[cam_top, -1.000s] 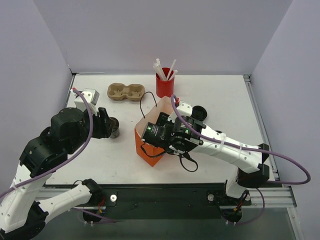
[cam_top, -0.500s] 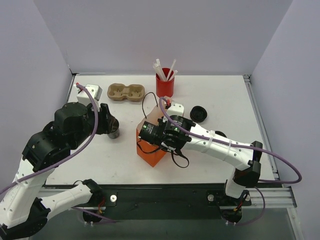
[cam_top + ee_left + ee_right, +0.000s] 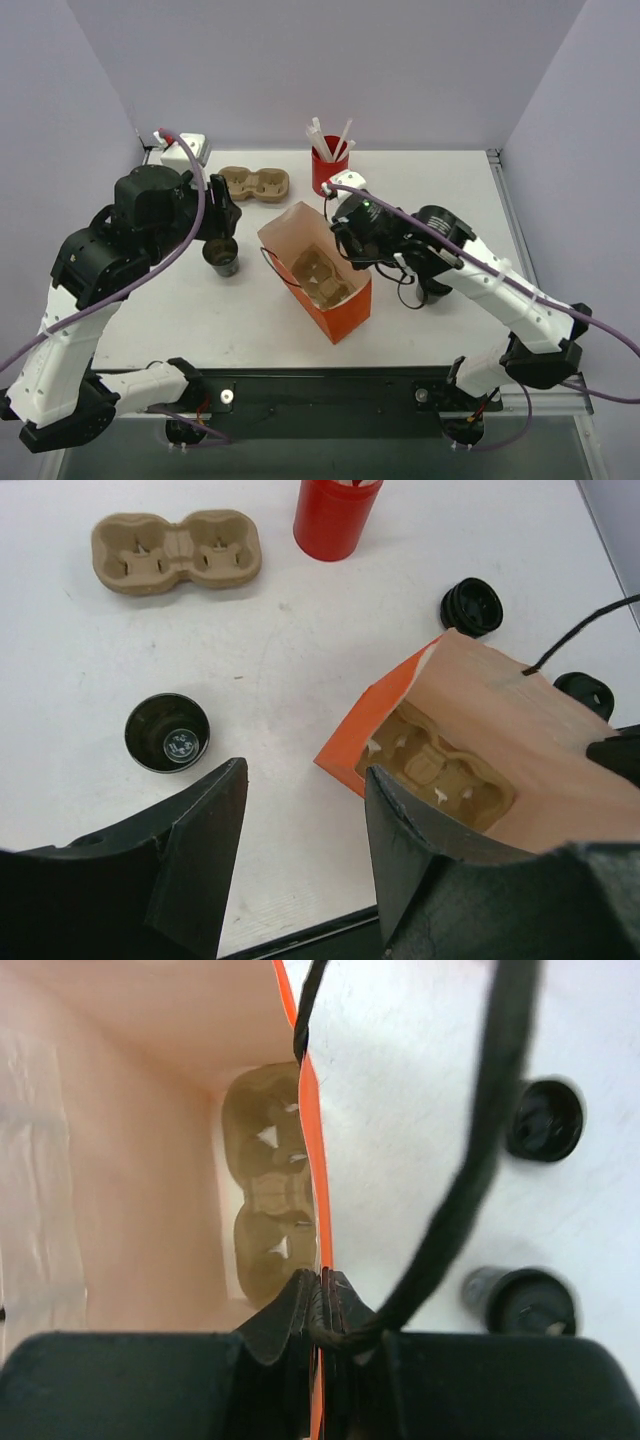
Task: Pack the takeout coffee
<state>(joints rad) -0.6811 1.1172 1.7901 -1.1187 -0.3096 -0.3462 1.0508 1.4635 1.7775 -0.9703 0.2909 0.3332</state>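
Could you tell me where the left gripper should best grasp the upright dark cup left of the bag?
Probably from above, pinching the rim wall: the cup stands upright, mouth open, clear all round, near the open left gripper.

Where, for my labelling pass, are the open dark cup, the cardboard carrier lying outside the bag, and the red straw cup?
open dark cup (image 3: 167, 732), left wrist view, inside bottom.
loose cardboard carrier (image 3: 176, 552), left wrist view, ridge between its two wells.
red straw cup (image 3: 329, 178), top external view, outer wall.
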